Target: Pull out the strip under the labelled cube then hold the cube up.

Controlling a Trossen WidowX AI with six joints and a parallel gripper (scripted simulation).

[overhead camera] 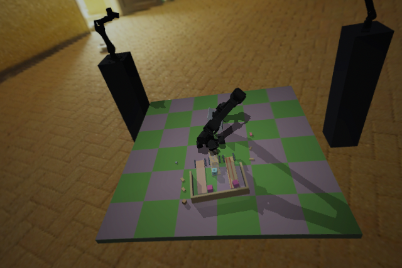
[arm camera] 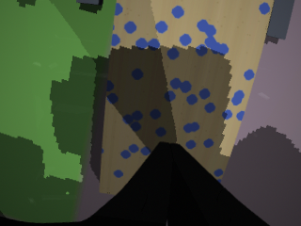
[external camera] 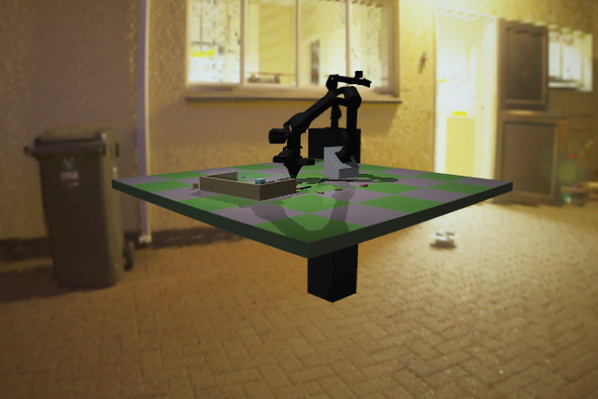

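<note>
The labelled cube [overhead camera: 214, 171] [external camera: 260, 180], pale blue with a dark mark, sits near the far-from-arm end of the middle strip [overhead camera: 213, 160] [arm camera: 198, 71], which is pale wood with blue dots. My gripper [external camera: 292, 177] [arm camera: 167, 153] is shut with nothing between its fingers. Its tips are down on or just at the dotted strip's arm-side end; exact contact cannot be told. A plain pinkish strip [overhead camera: 201, 177] lies on one side and a red-striped strip [overhead camera: 228, 166] on the other. One magenta cube [overhead camera: 210, 188] is by the plain strip; another magenta cube [overhead camera: 235, 183] is at the striped strip.
A low wooden wall [overhead camera: 220, 194] [external camera: 229, 187] closes three sides around the strips, open toward the arm. Small dark posts [overhead camera: 205, 162] [arm camera: 281, 19] flank the strips. Several small wooden bits lie outside the walls. A light grey stand [external camera: 333, 164] is by the arm's base.
</note>
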